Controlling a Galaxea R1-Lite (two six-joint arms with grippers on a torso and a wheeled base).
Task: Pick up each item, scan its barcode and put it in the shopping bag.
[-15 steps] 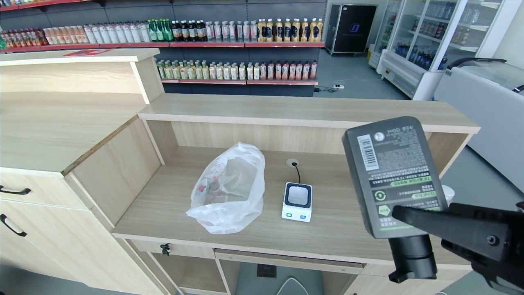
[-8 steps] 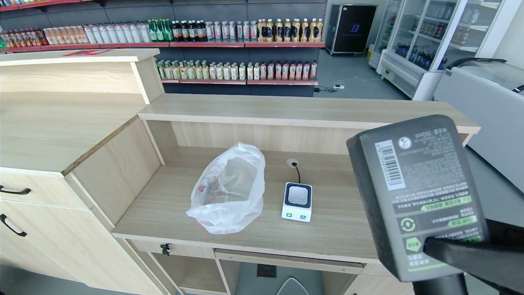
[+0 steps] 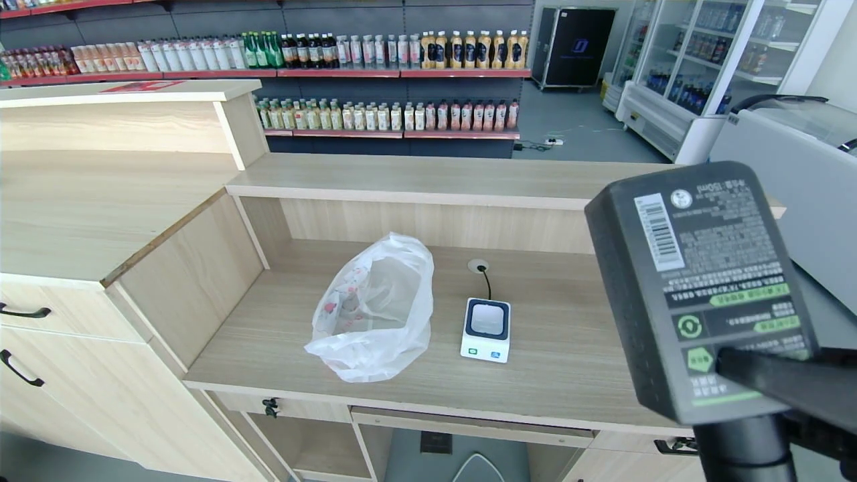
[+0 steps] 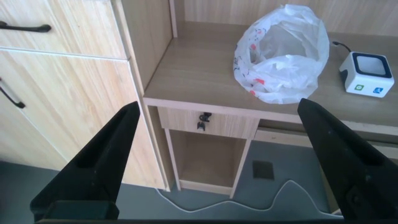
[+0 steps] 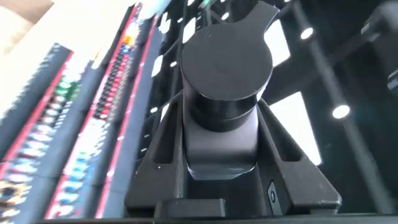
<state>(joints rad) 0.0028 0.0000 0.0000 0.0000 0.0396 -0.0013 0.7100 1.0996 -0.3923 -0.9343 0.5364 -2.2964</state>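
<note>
Black bottle (image 3: 699, 288), near upright, cap downward

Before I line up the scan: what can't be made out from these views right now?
1. Right end of the counter: head view, hidden behind the held bottle; any items there cannot be seen.
2. Inside of the shopping bag: head and left wrist views, crumpled cloudy plastic hides any contents.
3. Right gripper: head view, cut off by the right edge; one of its fingers is behind the bottle.
</note>
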